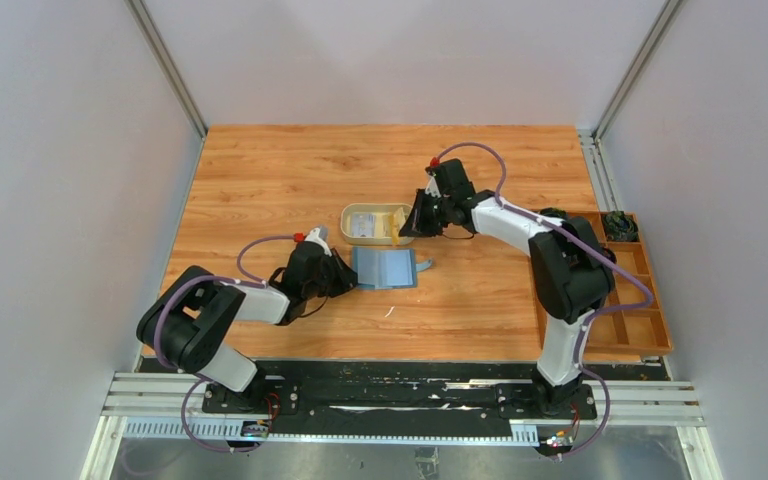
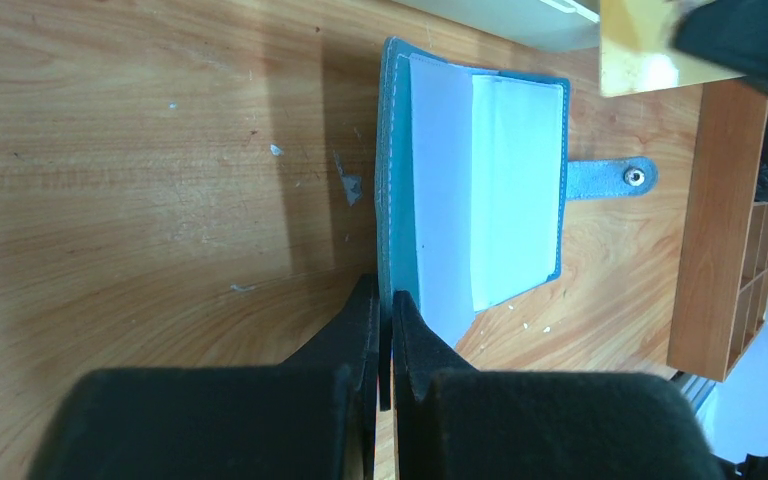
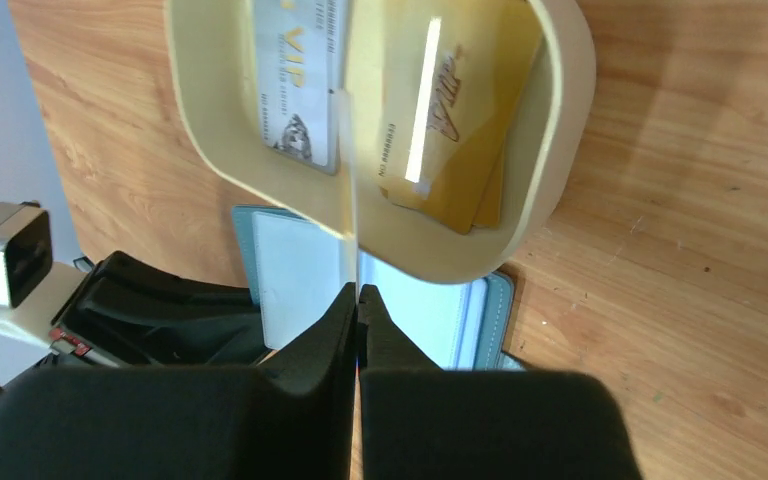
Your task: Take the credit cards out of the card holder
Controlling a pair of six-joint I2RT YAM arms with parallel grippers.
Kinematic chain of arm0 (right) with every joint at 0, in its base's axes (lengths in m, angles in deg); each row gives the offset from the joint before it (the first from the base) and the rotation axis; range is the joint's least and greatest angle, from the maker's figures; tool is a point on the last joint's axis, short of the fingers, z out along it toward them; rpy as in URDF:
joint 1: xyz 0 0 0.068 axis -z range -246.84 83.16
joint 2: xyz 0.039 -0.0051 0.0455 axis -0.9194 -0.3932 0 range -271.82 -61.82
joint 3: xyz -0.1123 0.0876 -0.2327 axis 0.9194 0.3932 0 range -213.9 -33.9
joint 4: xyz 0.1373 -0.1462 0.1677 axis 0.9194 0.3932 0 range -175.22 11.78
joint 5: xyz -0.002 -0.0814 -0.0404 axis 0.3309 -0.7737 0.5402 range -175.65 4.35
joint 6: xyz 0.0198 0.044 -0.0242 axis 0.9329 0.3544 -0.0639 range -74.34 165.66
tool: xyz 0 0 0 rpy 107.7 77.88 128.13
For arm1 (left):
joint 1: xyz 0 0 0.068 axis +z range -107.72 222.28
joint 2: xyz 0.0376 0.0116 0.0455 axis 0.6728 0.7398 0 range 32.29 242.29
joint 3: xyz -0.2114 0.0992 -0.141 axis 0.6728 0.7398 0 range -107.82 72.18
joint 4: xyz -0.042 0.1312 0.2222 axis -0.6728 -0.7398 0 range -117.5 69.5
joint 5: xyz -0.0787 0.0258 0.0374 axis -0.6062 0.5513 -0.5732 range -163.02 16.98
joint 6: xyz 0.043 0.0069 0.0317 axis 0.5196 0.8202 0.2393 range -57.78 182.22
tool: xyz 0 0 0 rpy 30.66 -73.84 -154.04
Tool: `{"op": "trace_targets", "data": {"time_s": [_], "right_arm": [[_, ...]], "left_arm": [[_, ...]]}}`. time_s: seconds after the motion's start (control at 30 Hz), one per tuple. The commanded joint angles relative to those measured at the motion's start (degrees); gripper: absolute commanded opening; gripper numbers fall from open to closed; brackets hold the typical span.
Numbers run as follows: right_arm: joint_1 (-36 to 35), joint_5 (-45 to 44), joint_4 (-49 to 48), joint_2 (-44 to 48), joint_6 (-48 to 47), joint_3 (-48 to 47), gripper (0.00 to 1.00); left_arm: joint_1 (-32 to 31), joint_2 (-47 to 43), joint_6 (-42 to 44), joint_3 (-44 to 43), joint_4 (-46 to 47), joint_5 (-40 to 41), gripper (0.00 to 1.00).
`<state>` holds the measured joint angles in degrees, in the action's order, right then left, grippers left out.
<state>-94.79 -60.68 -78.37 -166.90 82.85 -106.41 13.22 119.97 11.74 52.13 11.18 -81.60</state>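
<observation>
right jaws (image 3: 356, 295) were clamped on a yellow card (image 3: 348, 180) by its near edge. the card stood edge-on over the tray (image 3: 200, 120), between the white card (image 3: 295, 90) and the gold cards (image 3: 450, 110) lying in it. to do the drop well, i'd lower until the far edge sat inside the rim, tilt it flat, then let go, so it couldn't tip over the wall. left jaws (image 2: 384, 300) were pinched shut on the holder (image 2: 480, 190) at its left cover edge, pinning it open on the tabletop (image 1: 290, 170) just beside the tray. its pockets looked empty, but i couldn't be sure.
</observation>
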Motion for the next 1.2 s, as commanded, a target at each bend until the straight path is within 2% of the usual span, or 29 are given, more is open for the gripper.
{"op": "trace_targets", "data": {"time_s": [0.0,0.3,0.73,1.07,1.17], "right_arm": [[0.53,-1.83,3.43,-3.11,2.46,-2.44,0.0],[0.52,-2.91,2.08,-7.75,4.72,-4.82,0.0],[0.52,-3.83,4.57,-9.88,4.14,-8.4,0.0],[0.59,-4.74,11.36,-6.64,-0.81,-12.47,0.35],[0.52,-5.7,15.06,-6.07,-3.02,-15.16,0.41]], "left_arm": [[-0.47,3.1,3.99,5.27,-20.6,5.17,0.0],[-0.47,4.13,4.11,5.06,-19.81,4.73,0.0],[-0.43,6.35,3.98,4.93,-17.99,3.97,0.0],[-0.47,7.67,3.98,4.2,-17.36,3.42,0.0],[-0.47,7.79,4.07,3.98,-17.44,3.27,0.0]]}}
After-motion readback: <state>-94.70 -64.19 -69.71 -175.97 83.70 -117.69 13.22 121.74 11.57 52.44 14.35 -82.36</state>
